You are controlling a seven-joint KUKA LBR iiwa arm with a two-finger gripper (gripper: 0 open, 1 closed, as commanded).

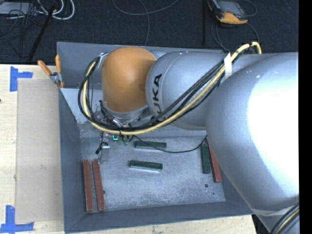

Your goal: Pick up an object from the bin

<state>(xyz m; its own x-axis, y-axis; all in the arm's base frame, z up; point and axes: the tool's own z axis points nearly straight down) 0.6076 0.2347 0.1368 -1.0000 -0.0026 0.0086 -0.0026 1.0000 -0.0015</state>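
Note:
My gripper hangs under the wrist at the bin's left side, just above the floor. Right below it lie two red-brown sticks, side by side along the left wall, their upper ends close to the gripper. A dark green bar lies flat in the middle of the bin, to the gripper's lower right. A second dark green bar rests further back, to the gripper's right. Nothing shows in the gripper.
Along the right wall lie another dark green bar and a red-brown stick, partly under the arm. The arm and its orange cover hide the back of the bin.

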